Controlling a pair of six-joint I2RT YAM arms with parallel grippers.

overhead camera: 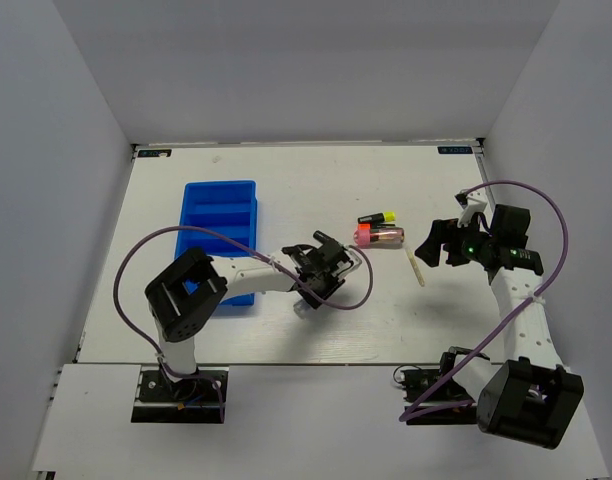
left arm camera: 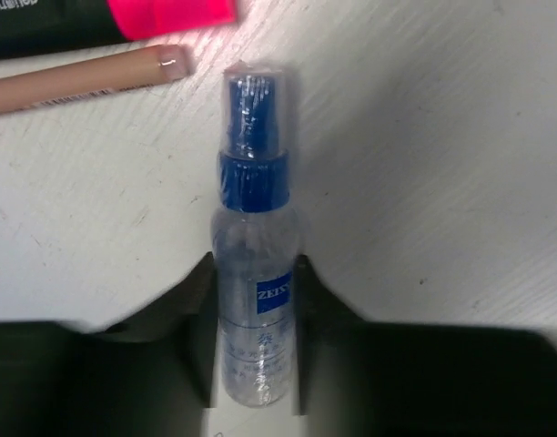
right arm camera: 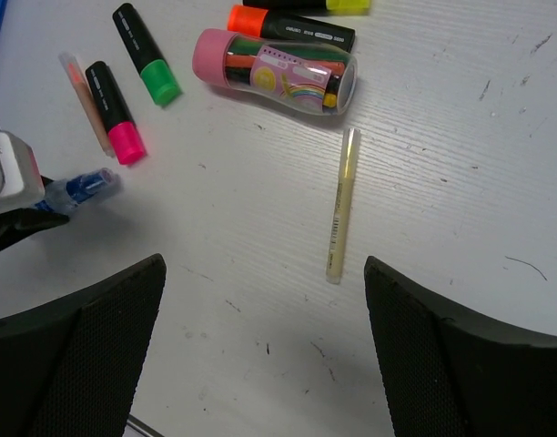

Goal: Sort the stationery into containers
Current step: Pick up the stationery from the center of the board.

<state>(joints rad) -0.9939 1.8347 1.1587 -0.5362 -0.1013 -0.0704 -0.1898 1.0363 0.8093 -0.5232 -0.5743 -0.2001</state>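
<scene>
Right up against the left wrist lens lies one clear spray bottle (left arm camera: pixel 256 300) with a blue head, flat on the white table (right arm camera: pixel 460 164), and the left gripper (left arm camera: pixel 255 264) has it: the two dark fingers (left arm camera: pixel 192 314) press against either side of its body. Just past the bottle's head sit one pink stick (left arm camera: pixel 78 77) and one pink-capped highlighter (right arm camera: pixel 113 111), side by side and near touching. Count the highlighters from the right wrist view and you get four: the pink one, a green-capped highlighter (right arm camera: pixel 144 53) just beyond it, then further right an orange-capped highlighter (right arm camera: pixel 292 27) and a yellow-capped highlighter (right arm camera: pixel 347 5) clipped by the frame edge. One pink tube (right arm camera: pixel 274 71), clear-bodied with small items inside, lies on its side just beside the orange one. One pale yellow stick (right arm camera: pixel 340 205) lies alone nearer the right gripper (right arm camera: pixel 262 264), which hangs above the table with its jaws spread wide and nothing between them. One blue tray (overhead camera: pixel 220 185) sits on the left half of the table, well apart from the tube, with the left arm crossing its near end.
</scene>
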